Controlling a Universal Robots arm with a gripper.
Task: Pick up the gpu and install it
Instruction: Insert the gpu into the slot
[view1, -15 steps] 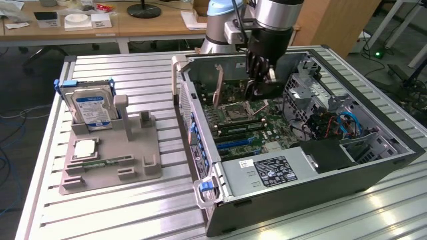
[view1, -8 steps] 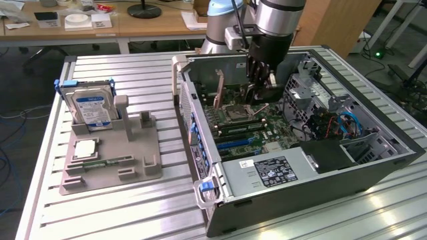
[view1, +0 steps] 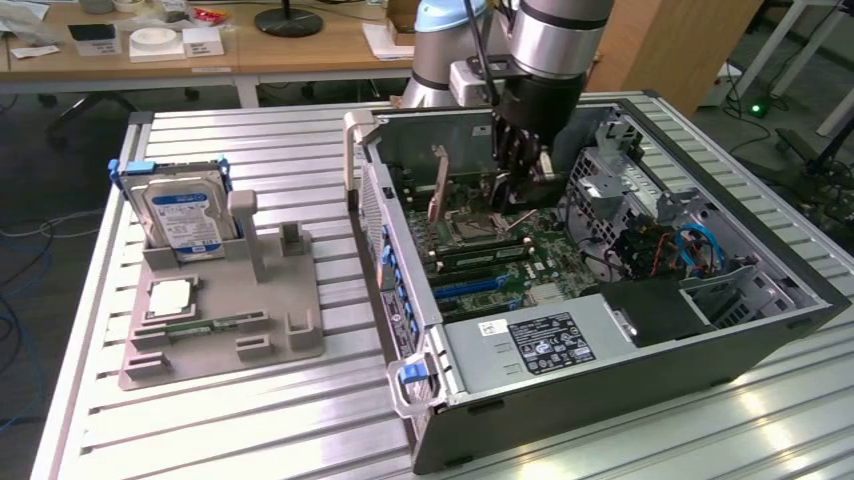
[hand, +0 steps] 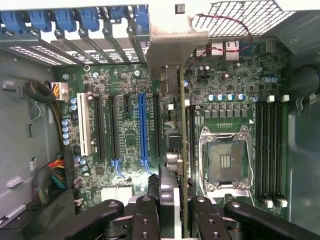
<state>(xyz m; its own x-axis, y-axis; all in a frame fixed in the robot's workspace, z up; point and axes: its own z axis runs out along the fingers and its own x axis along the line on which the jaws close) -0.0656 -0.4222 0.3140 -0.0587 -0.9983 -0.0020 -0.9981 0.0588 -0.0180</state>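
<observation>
The gpu (hand: 182, 125) stands on edge over the motherboard (hand: 125, 85) inside the open computer case (view1: 747, 250). Its pale metal bracket (hand: 176, 47) reaches the rear slot openings with blue clips. The card's edge runs between the long blue slot (hand: 141, 130) and the CPU socket (hand: 225, 160); whether it sits in a slot I cannot tell. My gripper (hand: 175, 215) is shut on the card's near end, one black finger on each side. In the exterior view the gripper (view1: 517, 190) hangs deep in the case, and the bracket end (view1: 439, 188) stands upright beside it.
A grey holder (view1: 220, 340) on the slatted table carries a silver hard drive with a blue label (view1: 187, 215), a square chip (view1: 171, 298) and a small green memory stick (view1: 214, 325). Inside the case are the power supply (view1: 534, 345), drive cage (view1: 614, 185) and cables (view1: 694, 250).
</observation>
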